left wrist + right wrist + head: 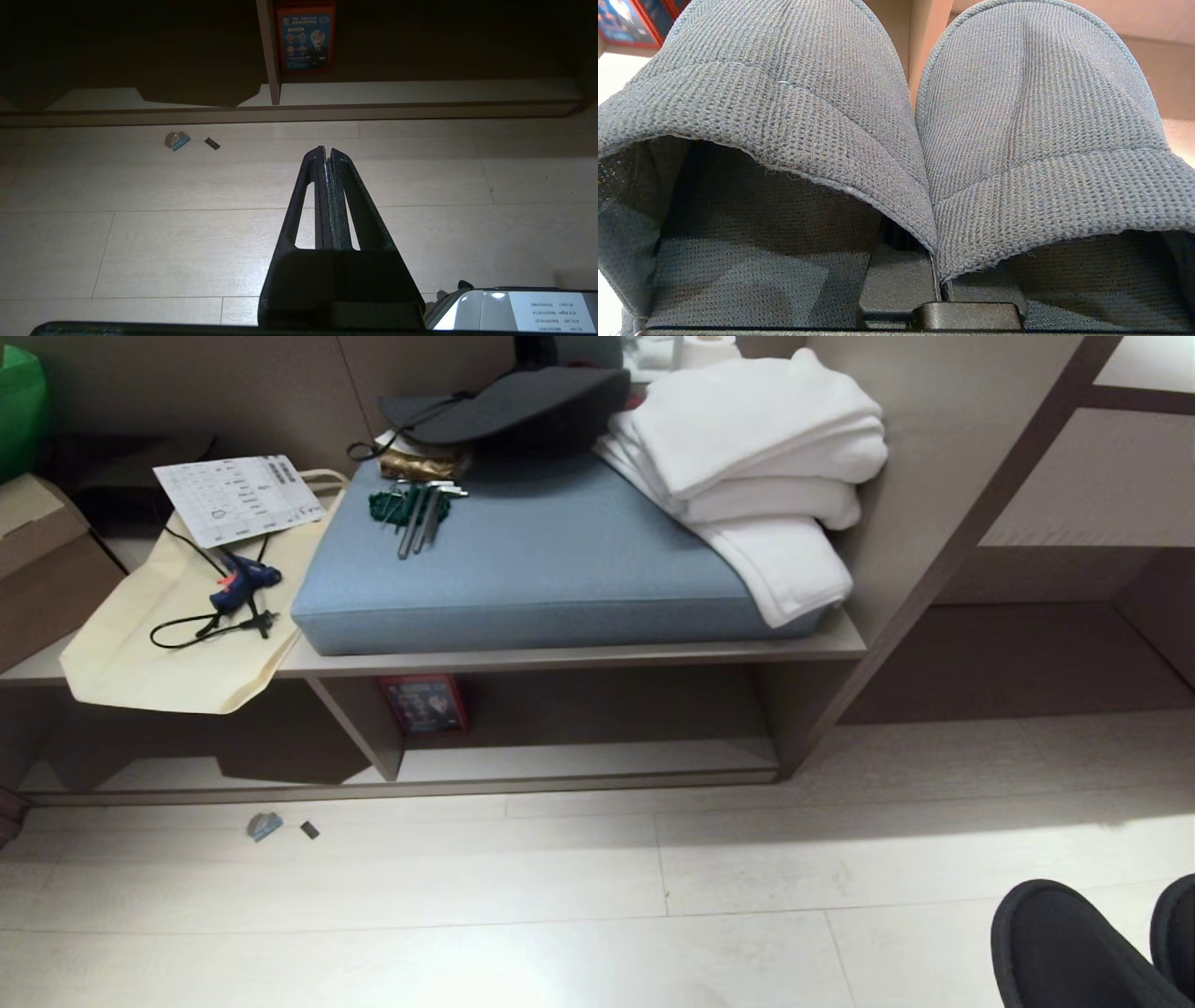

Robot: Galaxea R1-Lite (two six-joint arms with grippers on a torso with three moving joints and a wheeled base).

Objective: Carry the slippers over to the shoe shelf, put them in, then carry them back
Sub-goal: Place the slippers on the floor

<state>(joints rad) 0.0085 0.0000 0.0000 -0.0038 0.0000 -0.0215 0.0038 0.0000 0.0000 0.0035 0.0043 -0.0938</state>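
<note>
The two dark grey slippers (784, 93) fill the right wrist view side by side, toes pointing away. My right gripper (936, 284) is shut on their inner walls, pinched together, and its fingers are mostly hidden inside them. In the head view the slippers (1064, 943) show at the bottom right, above the floor. The shoe shelf (579, 761) is the low cubby under the bench ahead, with a thin upright divider (359, 728). My left gripper (327, 151) hangs shut and holds nothing above the floor, in front of the shoe shelf (299, 112).
On the bench lie a blue cushion (541, 560), folded white towels (766, 457), a cream bag (177, 635) with a glue gun (238, 586), and hex keys (415, 513). A red box (422, 703) stands in the cubby. Small scraps (266, 825) lie on the floor.
</note>
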